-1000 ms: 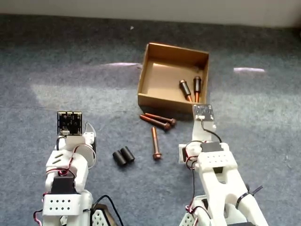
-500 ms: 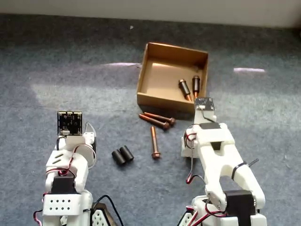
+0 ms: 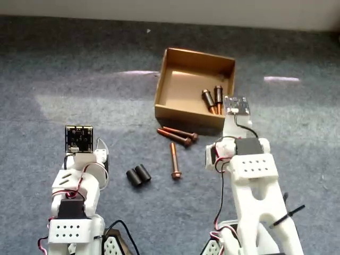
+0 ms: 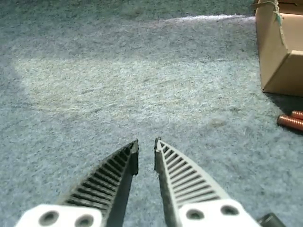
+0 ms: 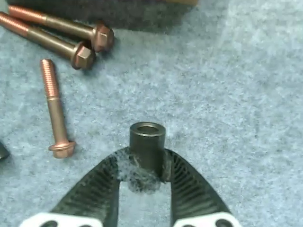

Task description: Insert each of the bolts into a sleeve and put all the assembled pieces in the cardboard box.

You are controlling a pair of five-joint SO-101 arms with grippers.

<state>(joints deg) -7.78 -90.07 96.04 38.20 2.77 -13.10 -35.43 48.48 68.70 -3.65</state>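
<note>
Right gripper pinches sleeve (open bore outward), axis seemingly along the jaws.

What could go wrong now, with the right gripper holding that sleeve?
The sleeve sits only at the tips of the right gripper, so it might slip or tilt when a bolt is pushed in. The pair of bolts lies touching beside the cardboard box; grabbing one could roll the other.

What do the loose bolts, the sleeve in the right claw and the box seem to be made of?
Bolts: likely copper-plated metal, shiny reddish threads. Sleeve: probably dark steel, dull, smooth. Cardboard box: brown paperboard, matte, raw edges.
</note>
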